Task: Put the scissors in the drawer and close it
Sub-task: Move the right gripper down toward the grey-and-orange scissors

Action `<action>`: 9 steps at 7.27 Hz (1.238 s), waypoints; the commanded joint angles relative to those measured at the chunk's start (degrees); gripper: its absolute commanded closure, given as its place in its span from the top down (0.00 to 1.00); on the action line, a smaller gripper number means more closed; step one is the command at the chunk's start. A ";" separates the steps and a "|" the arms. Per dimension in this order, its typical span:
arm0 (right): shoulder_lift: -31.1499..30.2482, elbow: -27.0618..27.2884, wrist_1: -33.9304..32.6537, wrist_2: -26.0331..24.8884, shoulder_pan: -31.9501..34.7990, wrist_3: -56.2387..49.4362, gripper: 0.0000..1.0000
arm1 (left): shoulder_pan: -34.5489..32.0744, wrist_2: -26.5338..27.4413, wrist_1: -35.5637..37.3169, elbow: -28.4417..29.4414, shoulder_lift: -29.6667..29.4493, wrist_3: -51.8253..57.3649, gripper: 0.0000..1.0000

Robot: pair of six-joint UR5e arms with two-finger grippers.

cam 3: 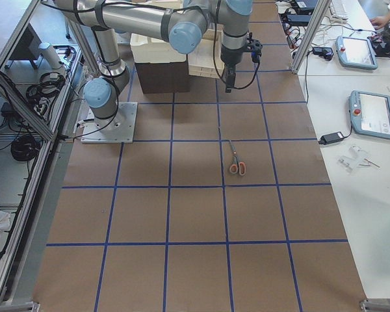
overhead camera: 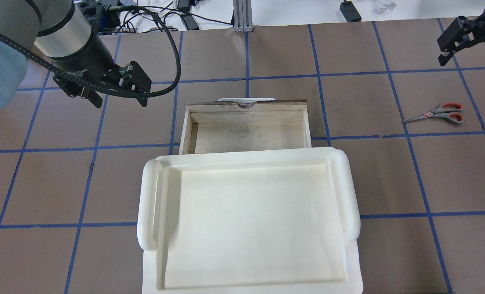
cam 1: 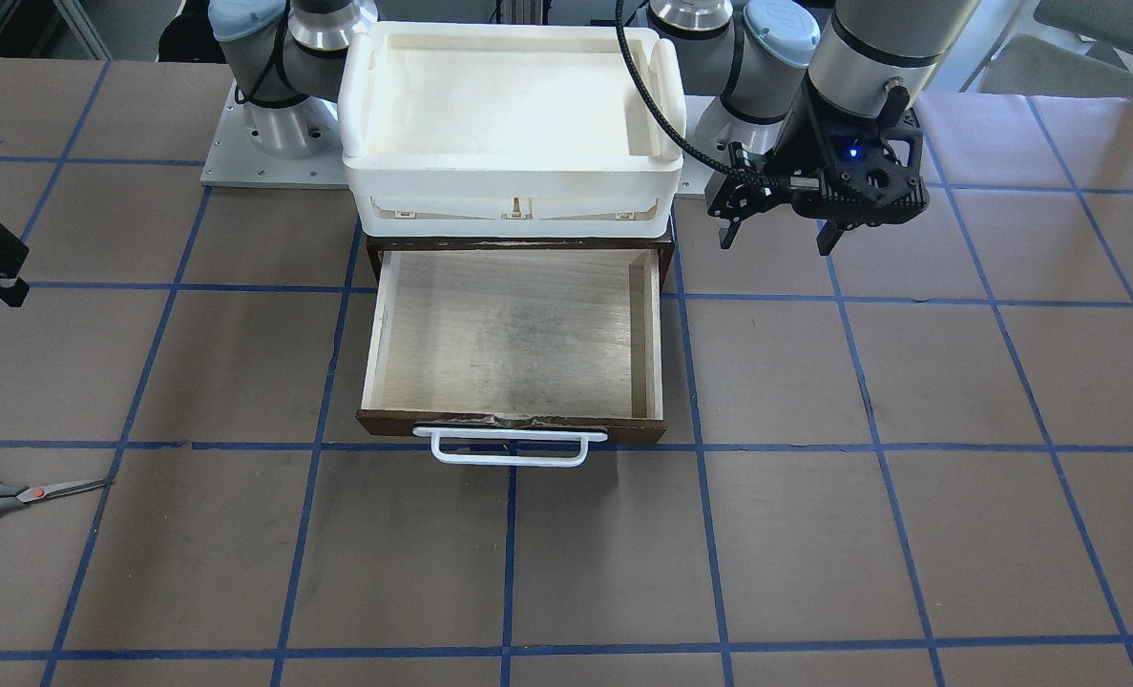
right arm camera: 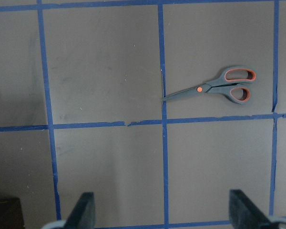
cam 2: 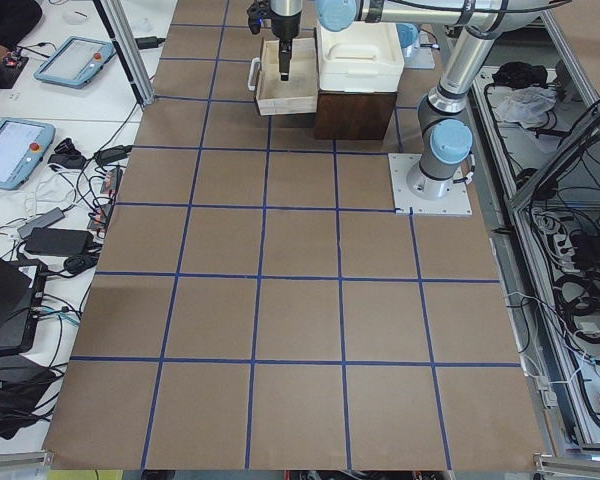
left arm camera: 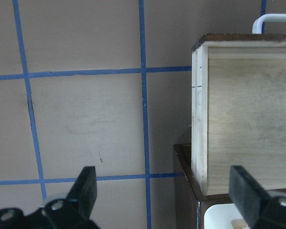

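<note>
Early days for us: left gripper [overhead camera: 119, 100] and right gripper [overhead camera: 467, 57] both hang spread and empty. The drawer [cam 1: 514, 329] stands pulled out, bare inside. The scissors [overhead camera: 436, 113] lie flat, well off to our right. We judge pick, drop and close all left to do. The table [cam 1: 910, 525] is brown with a blue tape grid; cables [overhead camera: 152, 16] and tablets [cam 3: 374, 114] lie beyond.

The drawer [cam 1: 514, 329] stands pulled out, its plywood floor free for a straight descent. The white tray [cam 1: 514, 105], stacked on the dark cabinet [cam 2: 355, 115], rises as a wall right behind it. The scissors [overhead camera: 436, 114] lie flat on the table [overhead camera: 369, 183], well apart from the drawer, with free air up to the right gripper [overhead camera: 467, 60]. The left gripper [overhead camera: 119, 102] hangs off the drawer's side, over the table.
</note>
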 commanded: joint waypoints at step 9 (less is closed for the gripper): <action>12.61 1.81 -10.10 0.76 -7.51 -81.60 0.96 | 0.00 0.00 0.09 0.00 0.00 0.07 1.00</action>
